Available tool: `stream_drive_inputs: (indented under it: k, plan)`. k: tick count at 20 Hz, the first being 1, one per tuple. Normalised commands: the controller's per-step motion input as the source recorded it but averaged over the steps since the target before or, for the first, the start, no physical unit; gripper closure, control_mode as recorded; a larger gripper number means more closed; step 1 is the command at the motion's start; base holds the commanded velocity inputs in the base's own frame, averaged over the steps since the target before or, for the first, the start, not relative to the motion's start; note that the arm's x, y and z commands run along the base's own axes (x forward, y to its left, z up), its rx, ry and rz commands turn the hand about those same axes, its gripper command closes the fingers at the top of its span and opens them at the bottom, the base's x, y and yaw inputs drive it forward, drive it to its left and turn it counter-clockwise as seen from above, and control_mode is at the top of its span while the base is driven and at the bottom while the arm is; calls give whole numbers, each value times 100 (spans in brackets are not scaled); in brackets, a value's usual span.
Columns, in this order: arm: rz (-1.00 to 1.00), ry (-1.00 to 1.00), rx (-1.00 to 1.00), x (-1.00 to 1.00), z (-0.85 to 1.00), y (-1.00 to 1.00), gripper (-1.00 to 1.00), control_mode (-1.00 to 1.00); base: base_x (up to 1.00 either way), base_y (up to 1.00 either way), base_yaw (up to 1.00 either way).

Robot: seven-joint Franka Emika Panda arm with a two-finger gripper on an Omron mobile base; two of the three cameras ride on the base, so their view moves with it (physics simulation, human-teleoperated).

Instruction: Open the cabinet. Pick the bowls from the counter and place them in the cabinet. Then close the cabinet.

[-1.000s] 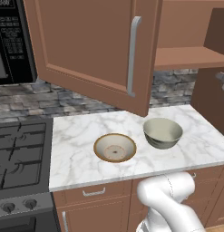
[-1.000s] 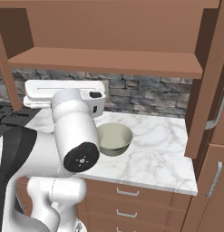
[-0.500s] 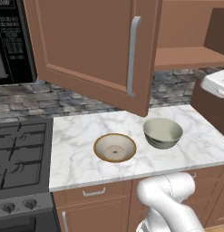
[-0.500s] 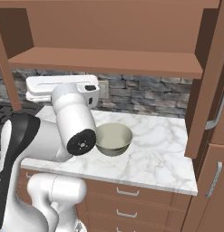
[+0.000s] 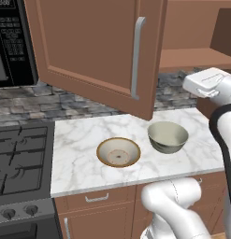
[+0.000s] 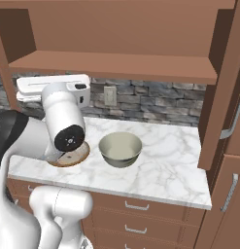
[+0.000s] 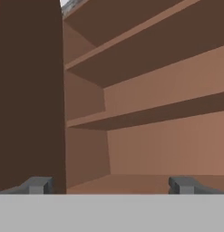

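1. The cabinet (image 6: 116, 65) is open. Its left door (image 5: 96, 51) swings out over the counter (image 5: 84, 161), and its long silver bar handle (image 5: 137, 56) stands vertical. The right door (image 6: 223, 87) stands open at the right edge of the right base view.
2. The wooden shelf (image 6: 111, 65) inside the cabinet carries nothing. The hand view looks into the cabinet, and the shelf boards seen there are likewise bare.
3. The hand (image 7: 111, 185) is wide open and holds nothing. Its two dark fingertips (image 7: 38, 185) stand far apart at the bottom of the hand view, pointing into the cabinet interior.
4. Both bowls rest upright on the counter, below the cabinet.
5. The cream bowl (image 5: 119, 152) with the tan-brown rim sits left of centre, near the front edge of the counter. It is empty. In the right base view the arm partly covers it.
6. The grey-green bowl (image 5: 168, 137) sits just beside the cream bowl, to its right, and does not touch it. Its pale inside is empty.
7. The black stove (image 5: 18, 165) adjoins the counter on the left. The microwave (image 5: 11, 42) hangs above it.
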Motion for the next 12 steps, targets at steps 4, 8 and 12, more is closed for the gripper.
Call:
stream_drive_inputs:
  k: [4, 8, 12]
  plan:
    - [14, 0, 0, 38, -6, 7, -100, -100, 0, 0, 0]
    - [14, 0, -1, 16, -15, 39, -100, -100, 0, 0, 0]
    - [13, 0, -2, 20, -20, 39, -100, -100, 0, 0, 0]
